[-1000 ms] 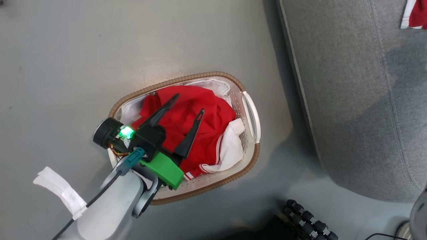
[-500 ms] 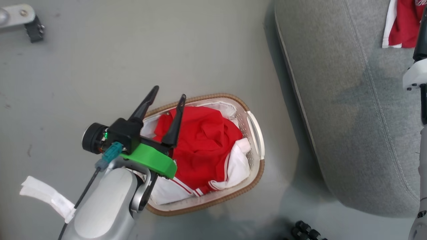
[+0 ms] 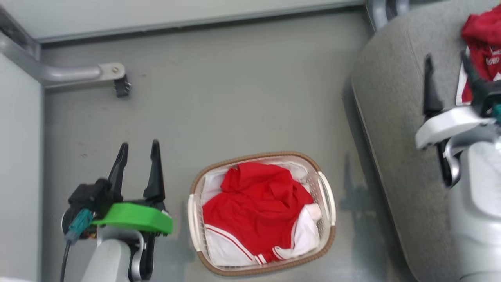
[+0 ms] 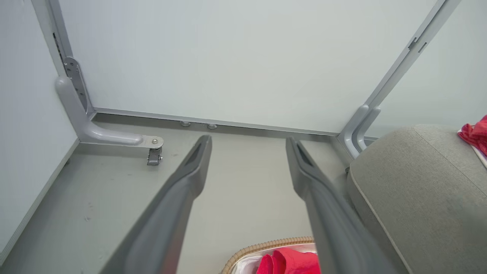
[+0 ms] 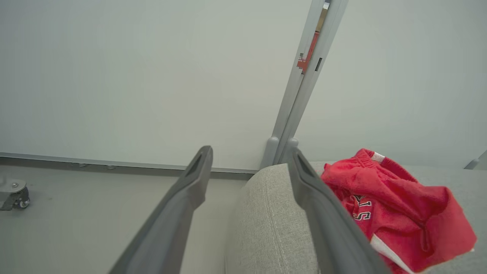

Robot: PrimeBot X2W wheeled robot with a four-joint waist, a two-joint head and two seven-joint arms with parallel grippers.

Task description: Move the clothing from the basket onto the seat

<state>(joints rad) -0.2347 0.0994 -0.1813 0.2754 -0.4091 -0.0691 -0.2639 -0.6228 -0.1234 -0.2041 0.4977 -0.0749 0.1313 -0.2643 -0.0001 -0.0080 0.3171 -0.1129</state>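
A red garment with white trim lies heaped in the oval white basket on the floor, and its top edge shows in the left wrist view as clothing. My left gripper hovers open and empty over the floor left of the basket. A second red garment with white lettering lies crumpled on the grey seat; the right wrist view shows this garment on the seat. My right gripper is open over the seat, just left of that garment, holding nothing.
A grey metal frame leg with a small caster stands on the floor at the back left. Pale wall panels close off the back and the left side. A vertical frame post rises behind the seat's corner.
The head camera has swung up and back, so the whole picture shifted. My left gripper has moved off the basket to its left side. My right gripper has come into view over the seat.
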